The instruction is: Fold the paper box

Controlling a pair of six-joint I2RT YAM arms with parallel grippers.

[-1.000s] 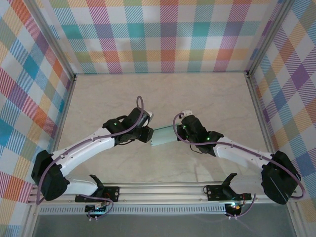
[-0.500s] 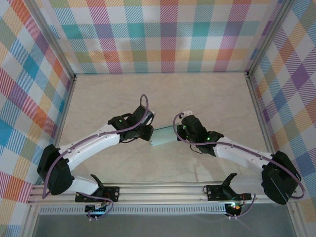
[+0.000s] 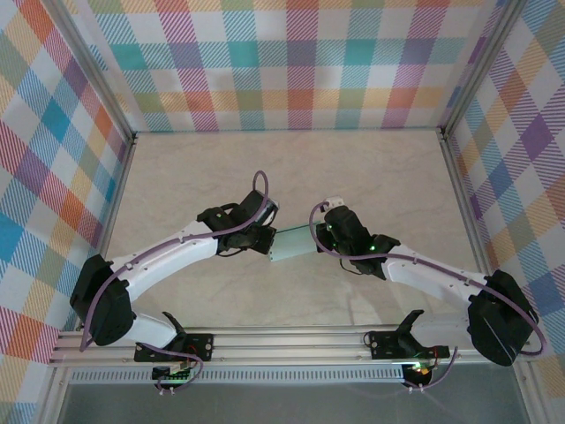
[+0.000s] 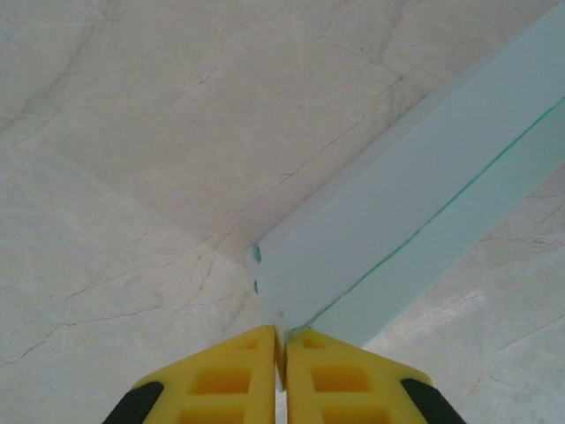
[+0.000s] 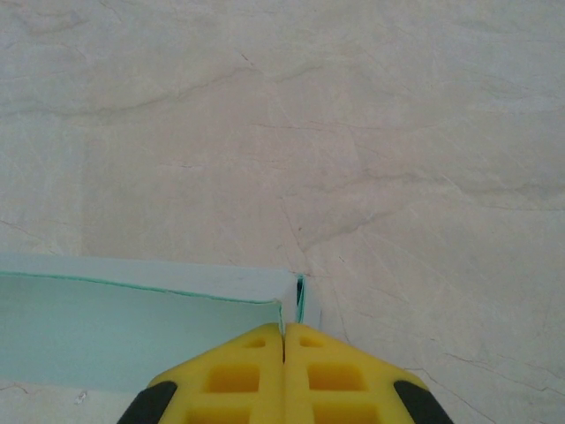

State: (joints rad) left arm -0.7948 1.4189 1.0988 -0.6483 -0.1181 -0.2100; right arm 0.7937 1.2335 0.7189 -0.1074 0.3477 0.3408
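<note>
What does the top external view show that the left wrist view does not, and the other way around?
Top external: the right gripper at the paper box's right end, and the plaid walls. Left wrist: the left gripper's yellow fingers shut on the box's corner, and a green line along the card. Both: the pale box and the marbled table.

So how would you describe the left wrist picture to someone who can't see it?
Two yellow fingers of the left gripper, pressed together at the bottom edge, pinch the near corner of a pale blue-green paper box. The box runs up and to the right, a thin green line along its length, against a pale marbled table.
</note>
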